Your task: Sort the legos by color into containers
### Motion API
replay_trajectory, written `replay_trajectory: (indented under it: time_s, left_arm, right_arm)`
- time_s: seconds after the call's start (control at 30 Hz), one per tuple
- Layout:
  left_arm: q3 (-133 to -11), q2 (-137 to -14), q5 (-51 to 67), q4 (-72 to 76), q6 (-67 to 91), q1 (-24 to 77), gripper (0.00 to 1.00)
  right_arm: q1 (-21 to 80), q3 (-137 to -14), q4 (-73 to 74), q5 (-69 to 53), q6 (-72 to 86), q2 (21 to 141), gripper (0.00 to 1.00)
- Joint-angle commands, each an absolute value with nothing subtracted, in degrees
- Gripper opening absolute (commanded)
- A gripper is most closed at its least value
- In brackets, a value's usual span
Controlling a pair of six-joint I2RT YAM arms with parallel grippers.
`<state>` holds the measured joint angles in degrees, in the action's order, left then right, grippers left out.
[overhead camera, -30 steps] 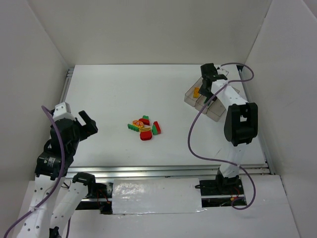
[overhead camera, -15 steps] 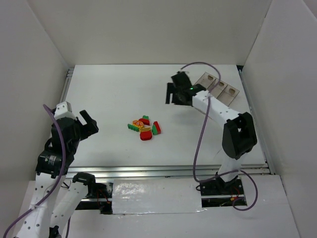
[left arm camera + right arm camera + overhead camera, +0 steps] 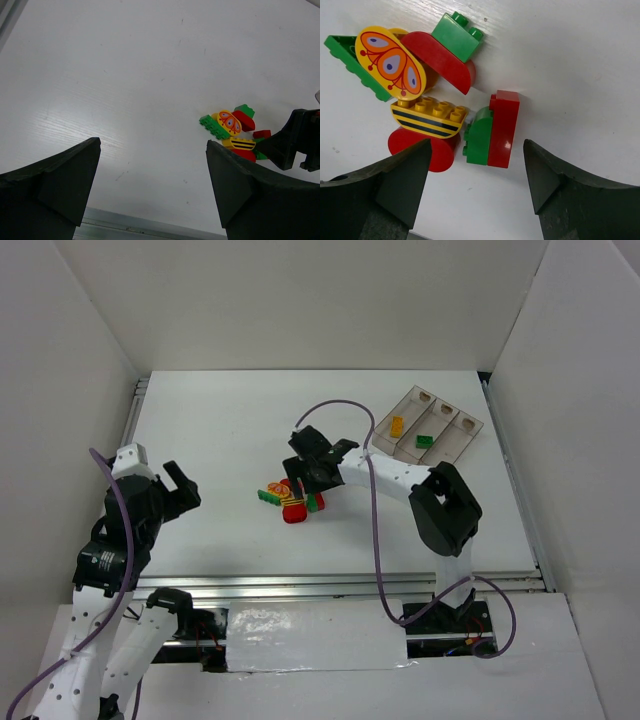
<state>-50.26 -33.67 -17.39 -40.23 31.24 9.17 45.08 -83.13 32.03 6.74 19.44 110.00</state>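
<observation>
**Sorting legos by color: two down, most still to go**

Checking progress, I'd say this is only just getting started. The containers [image 3: 456, 436] sit at the far right of the table. I count just two pieces in them: a yellow brick [image 3: 397, 426] in the left compartment and a green brick [image 3: 425, 440] in the middle one. I can't spot anything red in the right compartment.

The rest of the legos [image 3: 292, 500] are bunched in one little heap around the middle of the table, well apart from the containers. It's roughly eight pieces, with reds, greens and yellows all jumbled and touching. That includes a butterfly piece [image 3: 390, 59] and a striped yellow brick [image 3: 427, 118].

The right gripper [image 3: 476, 146] hovers right over that heap with its fingers spread wide and nothing between them. They're lined up either side of a green-and-red pair [image 3: 492, 131], so my guess is that's the next grab. The left gripper [image 3: 152, 145] hangs at the near left, fingers also apart and holding nothing, well away from the pile.
</observation>
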Motion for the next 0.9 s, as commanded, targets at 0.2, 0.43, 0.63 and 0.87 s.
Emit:
replay_trajectory:
  time_s: [0.2, 0.43, 0.63, 0.87]
  left_arm:
    - [-50.6, -34.4, -15.7, -37.7, 29.3, 9.4, 1.00]
    - [-50.5, -34.4, -15.6, -37.6, 29.3, 9.5, 1.00]
    - [-50.5, -34.2, -15.6, -37.6, 29.3, 9.5, 1.00]
    - [-50.5, -34.1, -15.6, -37.6, 29.3, 9.5, 1.00]
  right_arm:
    - [45.3, -79.2, 29.1, 8.6, 19.5, 109.7, 0.79]
    - [45.2, -79.5, 29.5, 9.1, 19.6, 111.4, 0.72]
    - [45.0, -78.1, 28.7, 9.1, 20.0, 111.9, 0.64]
    - [44.8, -76.6, 27.5, 8.7, 20.2, 111.6, 0.49]
